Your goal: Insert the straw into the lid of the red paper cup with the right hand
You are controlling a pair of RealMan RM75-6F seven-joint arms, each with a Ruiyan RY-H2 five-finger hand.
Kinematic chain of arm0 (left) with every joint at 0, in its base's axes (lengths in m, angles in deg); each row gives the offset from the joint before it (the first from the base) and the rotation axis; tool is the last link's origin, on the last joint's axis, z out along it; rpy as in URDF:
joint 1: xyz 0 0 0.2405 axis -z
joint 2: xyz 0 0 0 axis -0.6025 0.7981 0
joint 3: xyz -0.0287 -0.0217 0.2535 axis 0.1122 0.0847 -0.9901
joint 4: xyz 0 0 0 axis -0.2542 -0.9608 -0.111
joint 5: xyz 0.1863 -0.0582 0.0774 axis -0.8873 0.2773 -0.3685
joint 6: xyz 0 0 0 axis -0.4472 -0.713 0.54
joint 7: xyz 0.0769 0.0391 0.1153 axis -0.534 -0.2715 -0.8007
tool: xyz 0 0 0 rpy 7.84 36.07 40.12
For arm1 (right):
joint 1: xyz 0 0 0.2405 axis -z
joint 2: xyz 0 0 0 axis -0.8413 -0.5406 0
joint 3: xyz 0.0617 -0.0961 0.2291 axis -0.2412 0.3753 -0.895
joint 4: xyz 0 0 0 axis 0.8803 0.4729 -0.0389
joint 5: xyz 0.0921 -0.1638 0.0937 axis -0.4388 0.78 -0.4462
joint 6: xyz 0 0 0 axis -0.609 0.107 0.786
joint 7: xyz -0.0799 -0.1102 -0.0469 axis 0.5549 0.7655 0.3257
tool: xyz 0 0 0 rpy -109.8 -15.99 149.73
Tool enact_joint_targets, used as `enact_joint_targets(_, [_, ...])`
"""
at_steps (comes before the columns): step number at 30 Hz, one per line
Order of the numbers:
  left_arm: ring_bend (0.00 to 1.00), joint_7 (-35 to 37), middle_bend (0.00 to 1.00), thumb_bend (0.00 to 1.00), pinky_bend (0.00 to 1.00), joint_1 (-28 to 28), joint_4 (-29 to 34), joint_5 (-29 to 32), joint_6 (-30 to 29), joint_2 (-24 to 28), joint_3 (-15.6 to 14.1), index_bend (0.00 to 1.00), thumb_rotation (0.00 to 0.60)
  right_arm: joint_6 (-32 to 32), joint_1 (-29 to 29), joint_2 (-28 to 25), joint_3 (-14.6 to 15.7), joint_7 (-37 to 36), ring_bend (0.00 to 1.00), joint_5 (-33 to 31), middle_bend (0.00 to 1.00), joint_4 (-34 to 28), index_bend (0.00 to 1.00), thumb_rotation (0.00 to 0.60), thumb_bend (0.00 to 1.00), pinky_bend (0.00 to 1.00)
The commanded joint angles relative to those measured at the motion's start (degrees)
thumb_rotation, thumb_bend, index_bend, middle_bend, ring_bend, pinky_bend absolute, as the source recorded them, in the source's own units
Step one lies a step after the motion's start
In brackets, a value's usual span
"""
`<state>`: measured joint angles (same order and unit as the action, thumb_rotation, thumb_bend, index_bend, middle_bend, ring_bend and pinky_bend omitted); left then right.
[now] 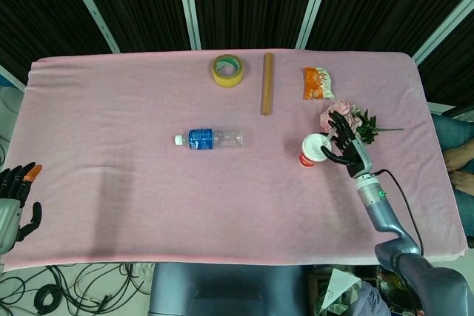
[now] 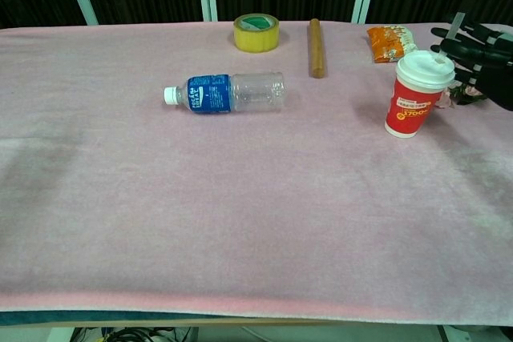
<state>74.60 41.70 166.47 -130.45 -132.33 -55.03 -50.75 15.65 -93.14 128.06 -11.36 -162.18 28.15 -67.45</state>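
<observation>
Red paper cup (image 1: 312,151) (image 2: 418,93) w/ white lid stands upright on the pink tablecloth (image 1: 111,146) (image 2: 240,222), right side of table. Right hand (image 1: 345,147) (image 2: 479,58) sits just beside it on the cup's right, fingers (image 2: 449,35) reaching toward the lid rim. Straw (image 2: 455,26) shows as a pale stick among those fingers, tilted, above the lid's right edge; looks pinched, but can't tell if its tip is in the lid.

Just behind the hand: bunch of flowers (image 1: 355,118), near-touching. Snack bag (image 1: 317,83) (image 2: 390,42) further back. Wooden stick (image 1: 266,93) (image 2: 316,47) and roll of tape (image 1: 228,69) (image 2: 256,32) at far edge, well apart from cup. Water bottle (image 1: 209,138) (image 2: 226,92) lies on its side mid-table, cap pointing left.

Left hand (image 1: 16,196) is off the table's near-left corner, fingers loosely spread, holding nothing.
</observation>
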Motion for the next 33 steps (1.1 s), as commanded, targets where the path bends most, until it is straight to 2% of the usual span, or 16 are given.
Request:
enact_joint_targets(1, [0.00, -0.01, 0.04, 0.62, 0.00, 0.02, 0.02, -0.03, 0.02, 0.00, -0.01, 0.07, 0.600, -0.68, 0.39, -1.46, 0.07, 1.47, 0.00, -0.03, 0.00, -0.64, 0.00, 0.600, 0.19, 0.17])
enact_joint_targets(7, [0.00, 0.23, 0.04, 0.62, 0.00, 0.07, 0.04, -0.05, 0.11, 0.00, -0.02, 0.07, 0.600, -3.18, 3.43, -8.53, 0.90, 10.33, 0.00, -0.05, 0.00, -3.79, 0.00, 0.600, 0.19, 0.17])
enact_joint_targets(13, [0.00, 0.49, 0.04, 0.62, 0.00, 0.16, 0.23, -0.12, 0.21, 0.02, -0.02, 0.07, 0.600, -3.71, 8.59, -21.05, 2.84, 29.47, 0.00, -1.20, 0.00, -14.45, 0.00, 0.600, 0.18, 0.17])
enact_joint_targets(17, [0.00, 0.44, 0.04, 0.62, 0.00, 0.15, 0.42, -0.41, 0.05, 0.09, -0.08, 0.07, 0.600, -5.65, 13.66, -29.61, 3.66, 50.11, 0.00, -4.16, 0.00, -26.18, 0.00, 0.600, 0.18, 0.17])
enact_joint_targets(19, [0.00, 0.34, 0.04, 0.62, 0.00, 0.12, 0.54, -0.59, -0.07, 0.15, -0.13, 0.07, 0.600, -7.87, 16.55, -33.53, 3.71, 65.17, 0.00, -6.86, 0.00, -35.61, 0.00, 0.600, 0.19, 0.17])
enact_joint_targets(20, [0.00, 0.31, 0.04, 0.62, 0.00, 0.10, 0.60, -0.62, -0.10, 0.18, -0.15, 0.07, 0.600, -8.80, 17.41, -34.38, 3.74, 69.60, 0.00, -7.64, 0.00, -38.33, 0.00, 0.600, 0.19, 0.17])
enact_joint_targets(23, [0.00, 0.04, 0.04, 0.62, 0.00, 0.02, 0.98, -0.74, -0.15, 0.41, -0.29, 0.07, 0.600, -14.04, 20.45, -35.11, 3.73, 83.58, 0.00, -9.20, 0.00, -45.97, 0.00, 0.600, 0.19, 0.17])
enact_joint_targets(25, [0.00, 0.00, 0.04, 0.62, 0.00, -0.03, 1.26, -0.76, -0.25, 0.54, -0.30, 0.07, 0.600, -17.51, 22.16, -34.12, 4.18, 89.88, 0.00, -8.69, 0.00, -48.17, 0.00, 0.600, 0.19, 0.17])
enact_joint_targets(30, [0.00, -0.31, 0.04, 0.62, 0.00, -0.10, 1.67, -0.63, -0.32, 0.76, -0.25, 0.07, 0.600, -25.02, 25.72, -30.41, 6.13, 101.43, 0.00, -4.64, 0.00, -49.60, 0.00, 0.600, 0.19, 0.17])
enact_joint_targets(33, [0.00, -0.75, 0.04, 0.62, 0.00, -0.04, 1.90, -0.37, 0.27, 0.88, -0.47, 0.07, 0.600, -28.36, 26.64, -28.40, 6.24, 107.41, 0.00, -2.26, 0.00, -48.80, 0.00, 0.600, 0.20, 0.17])
